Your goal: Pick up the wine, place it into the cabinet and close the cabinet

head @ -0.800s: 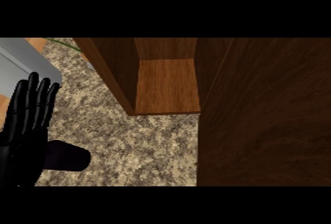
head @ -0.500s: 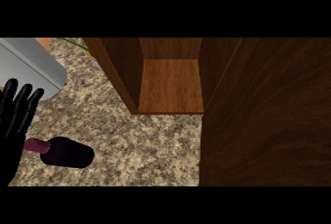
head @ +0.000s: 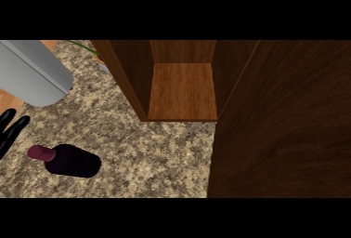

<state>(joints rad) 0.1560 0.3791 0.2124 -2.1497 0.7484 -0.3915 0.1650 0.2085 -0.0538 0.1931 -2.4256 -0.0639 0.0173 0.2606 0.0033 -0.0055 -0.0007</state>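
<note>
The wine bottle (head: pixel 68 161), dark with a maroon cap, is on the speckled counter (head: pixel 151 153) at the lower left, its neck pointing up-left. At the left edge, only the straight black fingers of my left hand (head: pixel 9 131) show, just left of the cap and not touching the bottle. The wooden cabinet (head: pixel 182 90) is open at the top centre, with its bare shelf showing. Its door (head: pixel 284 121) stands open and fills the right side. My right hand is out of view.
A large grey rounded shape (head: pixel 31 72) lies across the top-left corner, above my left hand. A bit of green (head: pixel 86 46) shows behind it, next to the cabinet's left wall. Speckled counter lies between the bottle and the cabinet.
My left hand has slid left and down until only fingertips show, uncovering the bottle. The bottle now appears further right and higher in the view.
</note>
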